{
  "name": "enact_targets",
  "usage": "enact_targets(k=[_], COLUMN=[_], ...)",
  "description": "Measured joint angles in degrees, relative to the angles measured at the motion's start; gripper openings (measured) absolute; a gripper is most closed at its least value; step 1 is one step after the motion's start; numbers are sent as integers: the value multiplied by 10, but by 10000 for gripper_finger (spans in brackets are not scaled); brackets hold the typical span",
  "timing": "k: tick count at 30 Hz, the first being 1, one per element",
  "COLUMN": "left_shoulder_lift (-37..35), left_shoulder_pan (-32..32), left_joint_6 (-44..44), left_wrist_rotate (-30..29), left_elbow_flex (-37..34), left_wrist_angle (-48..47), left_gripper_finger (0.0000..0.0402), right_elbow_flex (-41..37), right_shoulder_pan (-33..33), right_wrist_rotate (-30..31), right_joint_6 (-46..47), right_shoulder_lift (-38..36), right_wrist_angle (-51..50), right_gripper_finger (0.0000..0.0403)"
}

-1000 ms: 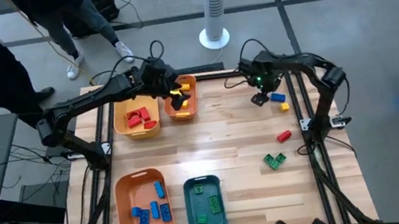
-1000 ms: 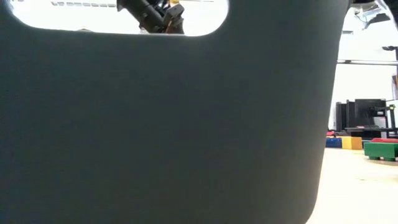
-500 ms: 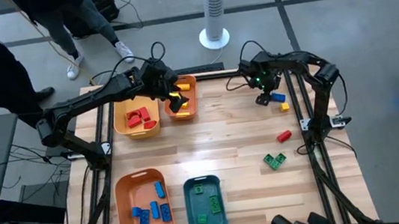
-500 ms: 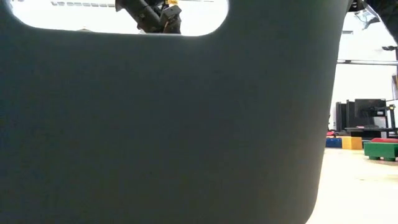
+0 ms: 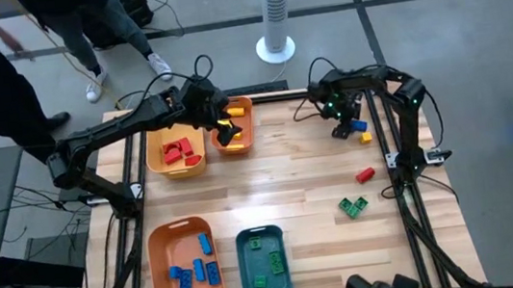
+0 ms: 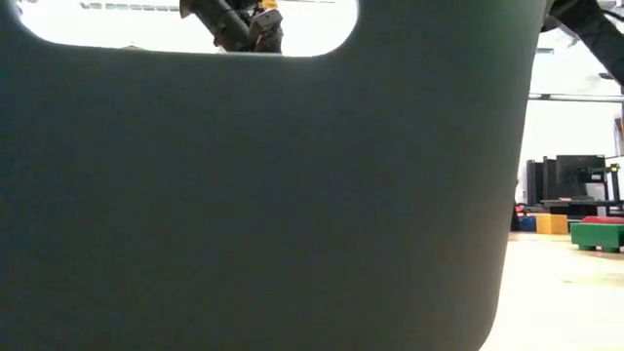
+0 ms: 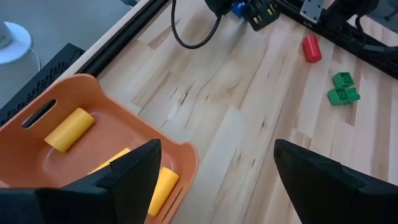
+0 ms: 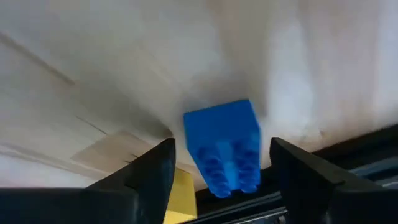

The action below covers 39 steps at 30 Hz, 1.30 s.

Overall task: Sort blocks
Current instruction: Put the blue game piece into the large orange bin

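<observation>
Straddling a blue block [image 8: 224,146] on the pale wooden table [image 5: 290,179], the right gripper [image 8: 221,180] has its fingers apart on either side, not gripping it; the block's studs face the camera and a yellow block [image 8: 180,190] lies just beside it. No writing is legible. Farther off, the left gripper [image 7: 214,171] hangs wide open and empty over the orange bin [image 7: 74,162] of yellow blocks [image 7: 68,129]. Grey floor surrounds the table.

table [image 5: 289,174]: light wood planks | bins: two orange [image 5: 175,153] [image 5: 232,127] at far left, large orange [image 5: 186,273] and teal [image 5: 263,264] at near edge | white fan [image 5: 273,16] on floor beyond table | person's legs [image 5: 89,37] at far-left corner
</observation>
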Motion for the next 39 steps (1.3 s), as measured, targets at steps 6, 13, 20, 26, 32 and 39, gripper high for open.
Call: enact_targets(k=[6, 13, 20, 26, 32, 39], left_shoulder_lift=[0, -18, -17, -16, -16, -16], left_shoulder_pan=[0, -3, 2, -12, -18, -20], left_joint_6=[-6, 63, 43, -73, -118, -127], left_wrist_rotate=[-1, -7, 104, 154, 156, 167], left_elbow_flex=[4, -1, -106, -182, -190, -190], left_wrist_angle=[-27, -9, 126, 349, 441, 467], left_gripper_finger=[304, 304, 304, 304, 304, 304], right_elbow_flex=[1, 3, 6, 4, 3, 3], right_shoulder_pan=[12, 25, 48, 128, 211, 258], right_wrist_rotate=[-37, -197, -248, -333, -359, -368], right_joint_6=[8, 46, 116, 208, 253, 293], right_shoulder_lift=[17, -68, -214, -342, -379, -355], right_wrist_angle=[-7, 69, 148, 347, 539, 630], right_gripper_finger=[164, 100, 100, 114, 116, 117])
